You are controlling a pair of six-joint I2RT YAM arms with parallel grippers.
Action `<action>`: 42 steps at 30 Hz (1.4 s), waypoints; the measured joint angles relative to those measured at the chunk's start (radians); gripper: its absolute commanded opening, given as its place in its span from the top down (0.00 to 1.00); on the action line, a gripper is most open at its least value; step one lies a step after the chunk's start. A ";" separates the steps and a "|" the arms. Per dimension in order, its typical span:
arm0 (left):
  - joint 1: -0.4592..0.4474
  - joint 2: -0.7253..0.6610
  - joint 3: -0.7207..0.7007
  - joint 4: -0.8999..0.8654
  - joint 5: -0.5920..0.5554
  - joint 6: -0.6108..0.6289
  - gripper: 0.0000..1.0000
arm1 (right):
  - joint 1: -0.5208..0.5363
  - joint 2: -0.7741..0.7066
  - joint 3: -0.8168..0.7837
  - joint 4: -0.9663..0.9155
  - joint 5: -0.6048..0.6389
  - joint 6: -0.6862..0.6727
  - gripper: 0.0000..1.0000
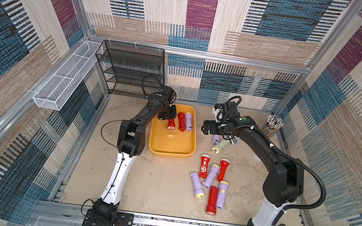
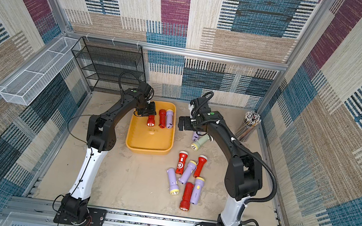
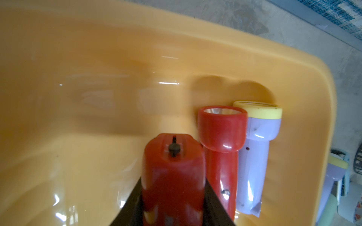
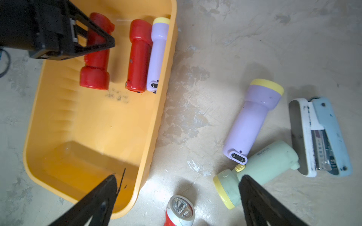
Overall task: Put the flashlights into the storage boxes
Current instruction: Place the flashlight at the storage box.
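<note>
**Left gripper** (image 3: 173, 195): clenched on red torch (image 3: 172, 172), low inside tray (image 1: 169, 153); whether it touches the floor is unclear. Second red torch (image 3: 221, 133) just beside one finger.
**Right gripper** (image 4: 179, 176): spread wide, empty, above table (image 4: 215, 58); green torch (image 4: 274, 156) near one fingertip.
**Hazard:** opening fingers may shove that neighbour; released torch may roll on glossy floor.

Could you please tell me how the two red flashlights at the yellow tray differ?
The held red flashlight is clamped in the left gripper; the free red flashlight lies loose in the yellow tray. The held one's head faces the tray's near end, the free one's the far end. The free one touches a lilac flashlight; the held one stands apart. Both are red and equally stubby.
</note>
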 measured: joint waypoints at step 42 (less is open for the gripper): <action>-0.044 -0.037 0.004 0.053 0.073 -0.003 0.29 | -0.007 -0.208 -0.224 0.087 -0.106 0.011 0.00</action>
